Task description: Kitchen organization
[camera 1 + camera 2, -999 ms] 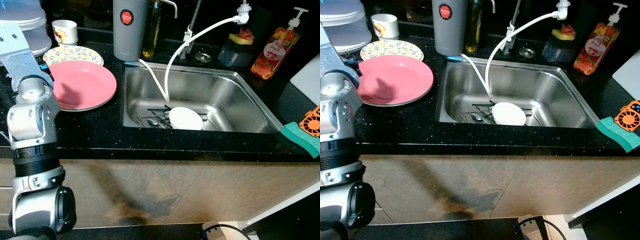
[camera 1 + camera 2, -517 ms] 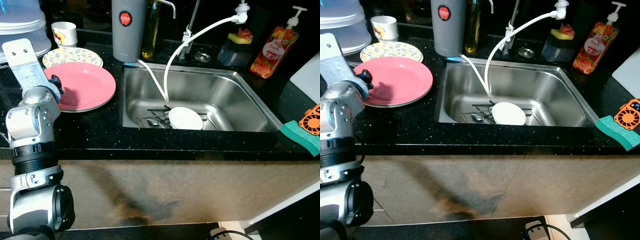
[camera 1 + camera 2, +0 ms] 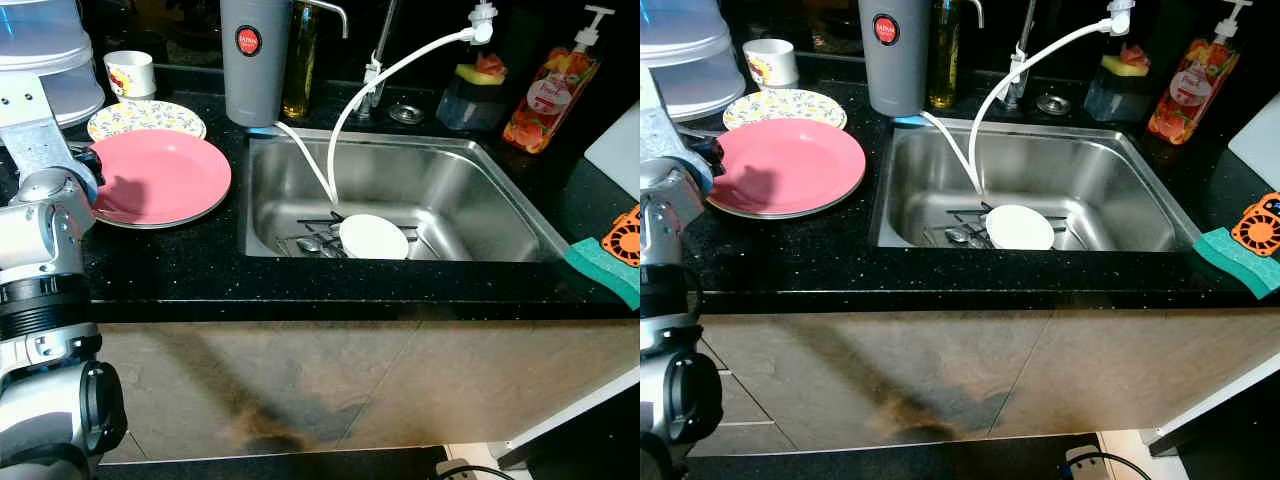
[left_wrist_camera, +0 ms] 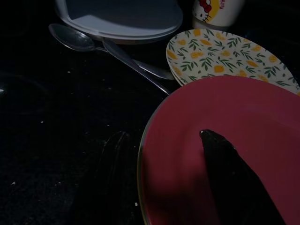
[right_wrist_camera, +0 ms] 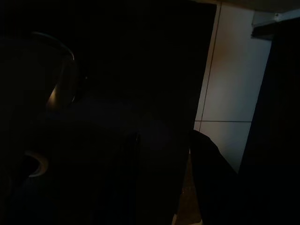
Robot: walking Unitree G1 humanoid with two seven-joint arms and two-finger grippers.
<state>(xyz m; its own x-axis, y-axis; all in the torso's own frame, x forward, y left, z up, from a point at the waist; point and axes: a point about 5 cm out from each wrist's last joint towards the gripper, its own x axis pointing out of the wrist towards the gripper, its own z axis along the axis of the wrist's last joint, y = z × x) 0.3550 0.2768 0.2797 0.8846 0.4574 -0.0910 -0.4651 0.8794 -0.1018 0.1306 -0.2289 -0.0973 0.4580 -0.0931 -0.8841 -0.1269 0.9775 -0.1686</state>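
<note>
A pink plate (image 3: 160,178) lies on the black counter left of the sink, partly over a yellow flowered plate (image 3: 147,118). My left gripper (image 4: 164,133) is open at the pink plate's near-left rim: one finger (image 4: 225,173) is over the plate, the other (image 4: 112,159) over the counter beside it. A spoon (image 4: 75,41) lies on the counter beyond. In the steel sink (image 3: 480,190) a white bowl (image 3: 373,237) rests on cutlery (image 3: 310,243). My right gripper (image 5: 161,138) hangs idle in the dark, fingers apart and empty.
A cartoon cup (image 3: 130,72) and a stacked white container (image 3: 45,60) stand behind the plates. A grey canister (image 3: 252,60), an oil bottle (image 3: 298,60) and a soap dispenser (image 3: 545,90) line the back. A green sponge (image 3: 603,270) lies on the counter at the right edge.
My left arm has shifted a little to the left beside the pink plate, and the head view has drifted slightly. The plates and the sink's contents have not moved.
</note>
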